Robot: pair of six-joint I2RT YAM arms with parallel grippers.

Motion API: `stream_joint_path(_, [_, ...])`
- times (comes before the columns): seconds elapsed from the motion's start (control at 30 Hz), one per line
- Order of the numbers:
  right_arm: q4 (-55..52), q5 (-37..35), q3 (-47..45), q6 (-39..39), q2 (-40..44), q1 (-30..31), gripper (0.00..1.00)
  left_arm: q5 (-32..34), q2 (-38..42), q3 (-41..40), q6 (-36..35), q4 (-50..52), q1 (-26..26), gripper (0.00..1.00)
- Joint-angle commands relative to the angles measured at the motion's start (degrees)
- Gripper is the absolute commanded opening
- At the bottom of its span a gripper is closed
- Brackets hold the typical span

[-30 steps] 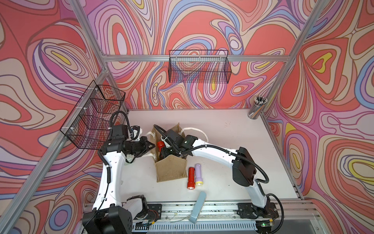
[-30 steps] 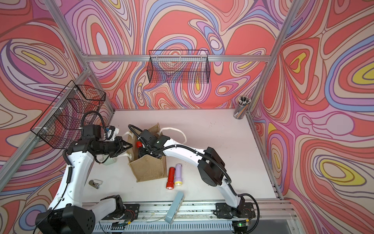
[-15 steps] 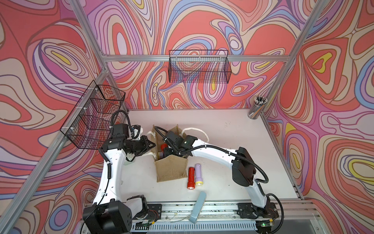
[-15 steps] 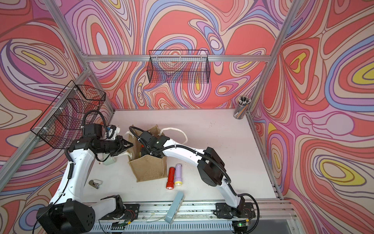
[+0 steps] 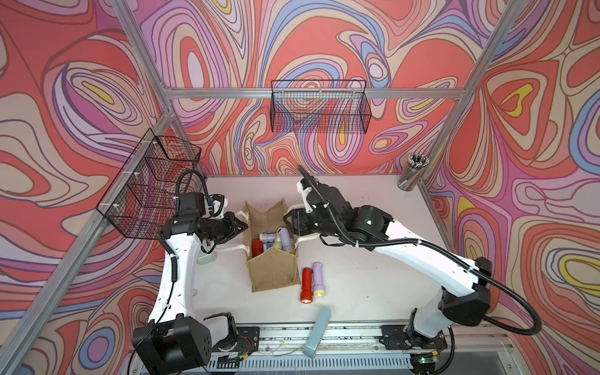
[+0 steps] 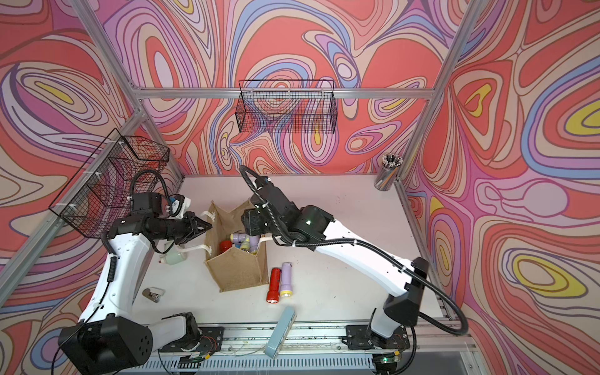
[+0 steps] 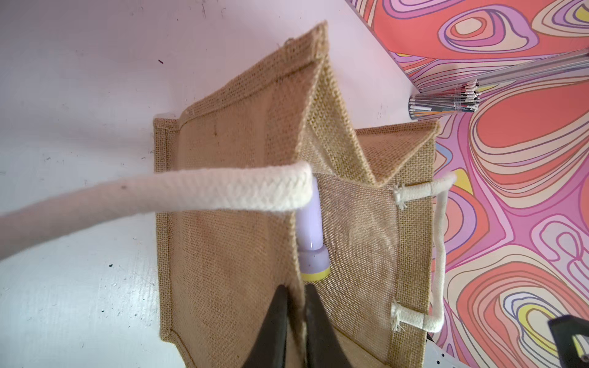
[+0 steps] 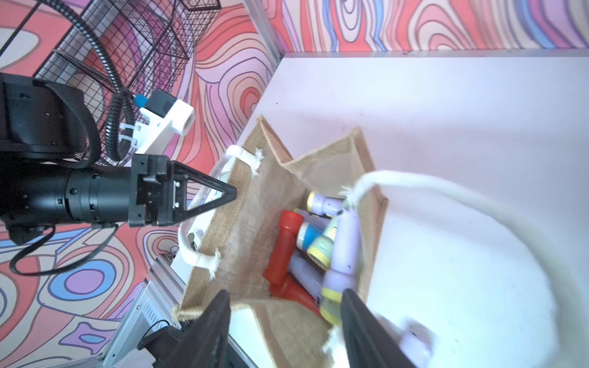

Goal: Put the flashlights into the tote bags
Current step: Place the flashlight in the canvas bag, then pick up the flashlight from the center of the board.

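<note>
The tan burlap tote bag stands open mid-table. My left gripper is shut on its left wall, with burlap pinched between the jaws. Above the bag's right rim, my right gripper is open and holds nothing. Several flashlights lie inside, among them a lilac one and a red one. A red flashlight and a lilac flashlight lie side by side on the table right of the bag. A pale green box-like thing lies under my left arm.
A flat grey-blue bar hangs over the front edge. A small metal piece lies front left. A pen cup stands in the back right corner. Black wire baskets hang on the back wall and the left wall.
My right gripper has opened and drawn back right, out of the bag's mouth, leaving a lilac flashlight inside. My left gripper has kept its hold on the bag wall.
</note>
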State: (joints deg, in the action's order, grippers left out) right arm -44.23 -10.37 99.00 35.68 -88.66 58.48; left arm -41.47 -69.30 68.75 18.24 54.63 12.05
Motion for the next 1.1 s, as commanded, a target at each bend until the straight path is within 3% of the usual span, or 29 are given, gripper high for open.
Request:
stream_joint_path(0.0, [-4.97,-8.00,-6.82,3.70,5.80,-0.54,0.57,0.74,0.04,1.31,-1.36,1.40,0.03,0.15])
stream_joint_path(0.27, [-15.23,-13.71,-25.32,19.86,18.26,-1.04,0.55,0.50,0.56,0.25,-1.50,1.71,-0.04,0.15])
stream_joint_path(0.4, [-6.40,-7.40,-38.78,25.36,21.33,-1.24,0.59,0.79,0.48,-0.37,-1.32,1.40,-0.02,0.15])
stream_joint_path(0.53, [6.45,-1.10,-46.55,26.18,18.25,-1.32,0.60,0.07,0.43,-0.15,-1.01,1.32,-0.06,0.15])
stream_joint_path(0.8, [12.18,8.16,-41.87,21.05,0.81,-1.43,0.60,-0.33,1.43,0.86,-1.83,3.43,-0.01,0.16])
stream_joint_path(1.07, [10.16,11.05,-38.30,19.78,-7.86,-2.52,0.54,0.60,2.75,1.21,-2.76,5.18,-0.06,0.16])
